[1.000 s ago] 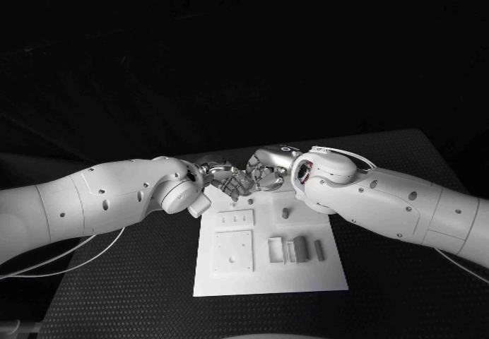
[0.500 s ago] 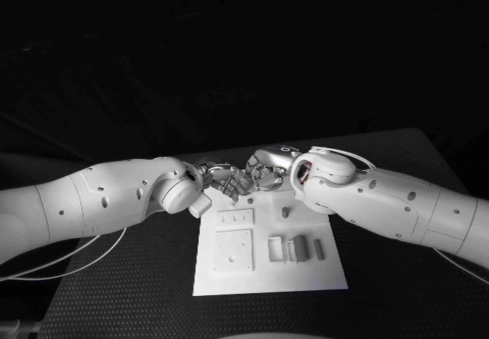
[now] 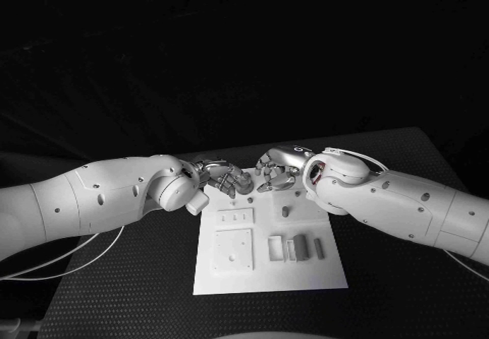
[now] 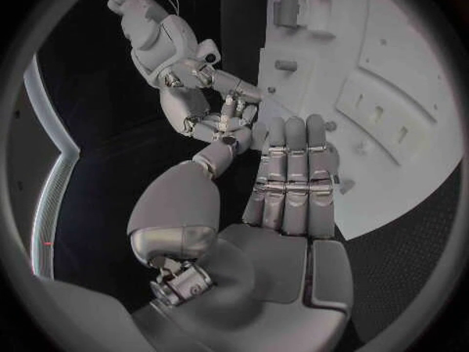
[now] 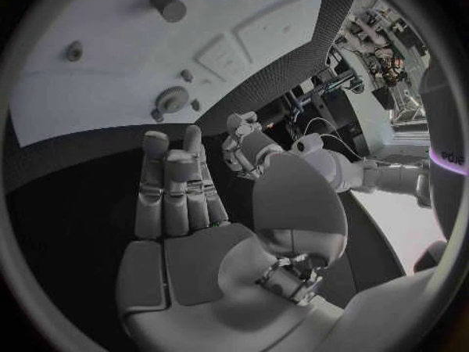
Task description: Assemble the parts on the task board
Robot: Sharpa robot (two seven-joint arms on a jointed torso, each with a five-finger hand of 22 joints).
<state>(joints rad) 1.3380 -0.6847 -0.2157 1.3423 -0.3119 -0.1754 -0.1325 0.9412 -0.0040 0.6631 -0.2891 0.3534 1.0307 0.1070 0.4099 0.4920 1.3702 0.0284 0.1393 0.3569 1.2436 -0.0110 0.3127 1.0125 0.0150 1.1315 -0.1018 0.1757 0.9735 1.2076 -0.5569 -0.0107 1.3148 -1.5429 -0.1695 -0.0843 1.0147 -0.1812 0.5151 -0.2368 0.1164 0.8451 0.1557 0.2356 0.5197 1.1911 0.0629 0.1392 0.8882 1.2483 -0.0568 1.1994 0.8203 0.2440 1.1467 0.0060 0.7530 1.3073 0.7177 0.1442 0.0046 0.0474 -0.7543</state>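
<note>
- Nearest the camera, the black table carries the white board, set square at its middle, textured matting showing on either side.
- On the board, a flat raised plate lies toward the left arm's side; beside it, upright grey parts stand in a short row, with a single peg farther back.
- A small toothed wheel rests near the board's far edge, seen from the right wrist.
- At the board's far end the two hands face each other, close but apart.
- The left hand holds nothing; its fingers lie straight and side by side over the far edge.
- The right hand is likewise empty, fingers extended together, thumb out.
- Beyond the table, the room is dark.
</note>
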